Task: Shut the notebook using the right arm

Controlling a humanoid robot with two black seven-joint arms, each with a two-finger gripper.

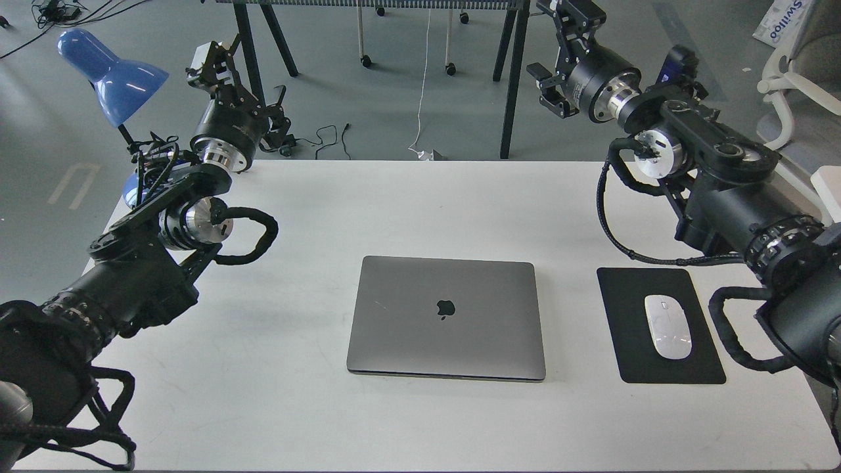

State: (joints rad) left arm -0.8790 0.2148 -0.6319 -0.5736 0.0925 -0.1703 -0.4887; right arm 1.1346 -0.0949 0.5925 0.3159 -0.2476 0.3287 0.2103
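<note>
Notebook lid down, flat at centre of white table, mouse pad with mouse to its right, right gripper raised beyond table's far edge, empty, finger spread unclear, left gripper likewise.

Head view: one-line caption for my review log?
Notebook lies closed on the white table; right gripper and left gripper are raised away.

Grey notebook — shut (logo up)
</note>
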